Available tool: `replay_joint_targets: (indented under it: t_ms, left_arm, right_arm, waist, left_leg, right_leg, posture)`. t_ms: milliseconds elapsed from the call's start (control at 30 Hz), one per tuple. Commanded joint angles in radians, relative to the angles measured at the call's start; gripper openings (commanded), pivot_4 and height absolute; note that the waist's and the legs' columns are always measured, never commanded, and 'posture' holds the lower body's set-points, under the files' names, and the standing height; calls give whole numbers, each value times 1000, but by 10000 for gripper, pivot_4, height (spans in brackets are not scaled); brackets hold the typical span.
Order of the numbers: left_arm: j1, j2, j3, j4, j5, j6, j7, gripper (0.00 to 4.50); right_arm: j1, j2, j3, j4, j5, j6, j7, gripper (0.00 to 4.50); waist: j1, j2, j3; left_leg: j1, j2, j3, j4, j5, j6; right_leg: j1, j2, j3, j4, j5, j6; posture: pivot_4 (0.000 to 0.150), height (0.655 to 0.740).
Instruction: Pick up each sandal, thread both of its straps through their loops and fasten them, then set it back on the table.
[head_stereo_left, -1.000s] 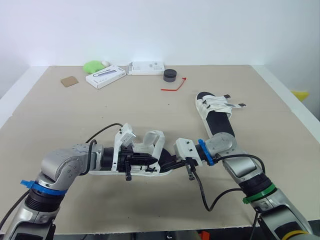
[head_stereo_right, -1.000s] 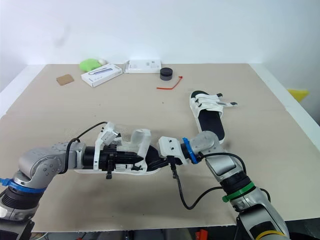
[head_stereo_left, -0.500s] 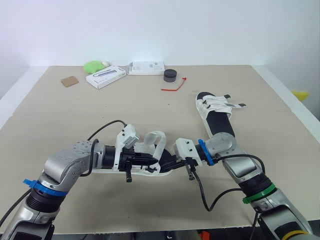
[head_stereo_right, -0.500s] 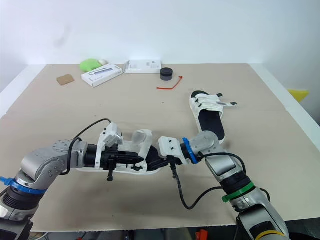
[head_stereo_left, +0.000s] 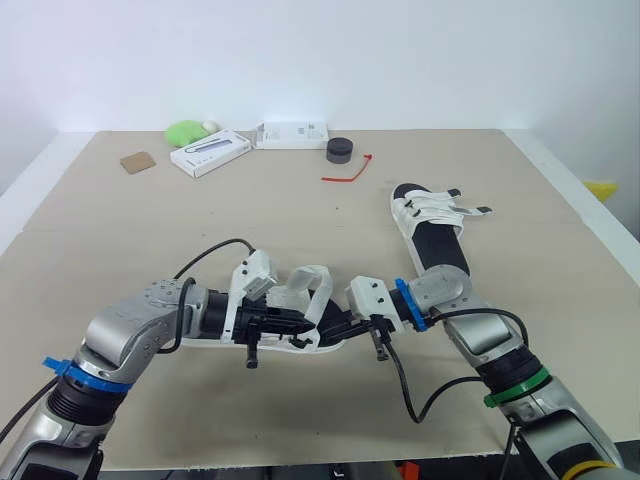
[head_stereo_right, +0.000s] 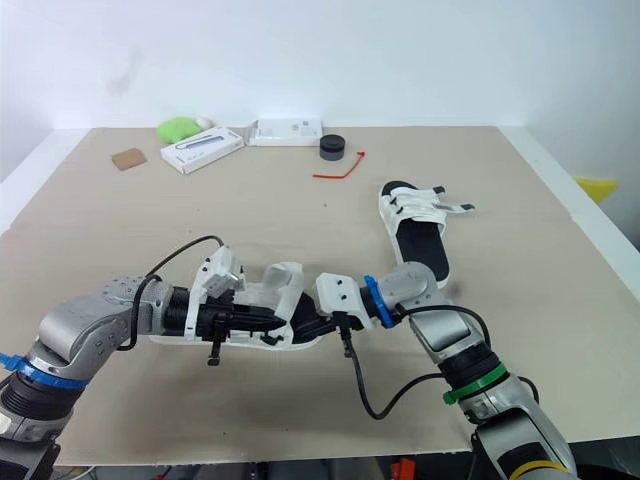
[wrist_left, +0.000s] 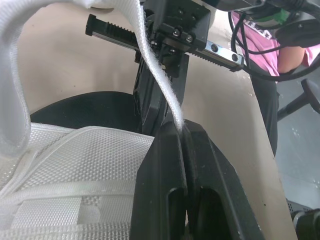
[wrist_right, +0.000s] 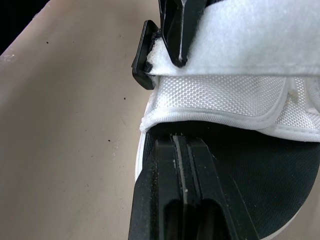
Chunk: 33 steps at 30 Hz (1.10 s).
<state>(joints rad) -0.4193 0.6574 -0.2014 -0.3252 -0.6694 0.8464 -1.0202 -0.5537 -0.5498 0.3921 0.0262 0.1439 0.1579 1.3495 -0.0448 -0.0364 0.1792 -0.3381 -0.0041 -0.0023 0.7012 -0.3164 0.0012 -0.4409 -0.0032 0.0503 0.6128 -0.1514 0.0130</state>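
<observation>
While we pinch the white woven strap (wrist_left: 159, 70) flat in our left tool (wrist_left: 183, 129), black fingers clamped on the ribbed webbing, the near sandal (head_stereo_left: 318, 280) lies at the front of the beige counter (head_stereo_left: 300, 215). Our right tool (wrist_right: 181, 142) has its fingers pressed together over that sandal's smooth black footbed, just below the mesh upper. The second sandal (head_stereo_left: 430, 225) lies well apart on our right, strap ends sticking out sideways.
</observation>
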Motion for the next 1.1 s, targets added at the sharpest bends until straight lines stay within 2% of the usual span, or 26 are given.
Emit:
replay_joint_targets:
  t_ms: [33, 133, 200, 233, 433, 667, 900, 1100]
  left_arm:
    - [11, 20, -6, 6, 8, 12, -17, 561]
    - [11, 16, 14, 5, -8, 10, -28, 8016]
    - [3, 24, 15, -5, -12, 7, -42, 14536]
    - [-6, 21, 23, 1, -19, 16, -39, 19523]
    - [-63, 7, 52, 38, -53, 59, -33, 19523]
    - [-144, -32, 48, 129, -34, 72, 5, 19523]
    - [-180, -20, 10, 127, -33, 89, -47, 19523]
    - [-152, 27, 14, 100, -25, 52, -109, 19523]
  right_arm:
    - [-5, -1, 2, -4, -3, 2, 1, 0]
    - [-4, 0, 3, -7, -2, 4, 1, 0]
    - [-2, -1, 3, -7, -3, 2, 1, 0]
    - [-1, -1, 3, -8, -3, 2, 1, 0]
    - [2, -1, 4, -10, -4, 1, 0, 0]
    - [4, 0, 4, -9, -5, -3, -2, 0]
    - [2, -3, 2, -11, -6, -1, -4, 0]
    - [10, -7, 1, -17, -5, -1, -4, 0]
  waist:
    - [0, 0, 0]
    - [0, 0, 0]
    - [0, 0, 0]
    - [0, 0, 0]
    - [-1, 0, 0]
    - [0, 0, 0]
    - [0, 0, 0]
    - [0, 0, 0]
  left_leg:
    - [0, 0, 0, -1, 0, 0]
    - [0, 0, 0, -1, 0, 0]
    - [0, 0, -1, -2, 0, 0]
    - [0, 0, 0, -2, 0, 0]
    - [0, 0, -1, -2, 0, 0]
    - [0, 0, -1, -2, 0, 0]
    - [-1, 0, -1, -3, -1, 0]
    - [-1, 0, -1, -3, -1, 0]
  right_leg:
    - [0, 0, 0, 0, 0, 0]
    - [0, 0, 0, 0, 0, 0]
    - [0, 0, 0, 0, 0, 0]
    - [0, 0, 0, 0, 0, 0]
    - [0, 0, 0, 0, 0, -1]
    - [-1, 0, -1, 0, 0, 1]
    - [-1, 0, -1, 0, 0, 3]
    - [-1, 0, -1, -1, 0, 3]
  posture:
    - [1500, 7400]
    - [1500, 7400]
    - [1500, 7400]
    - [1500, 7400]
    - [1500, 7400]
    - [1500, 7400]
    - [1500, 7400]
    - [1500, 7400]
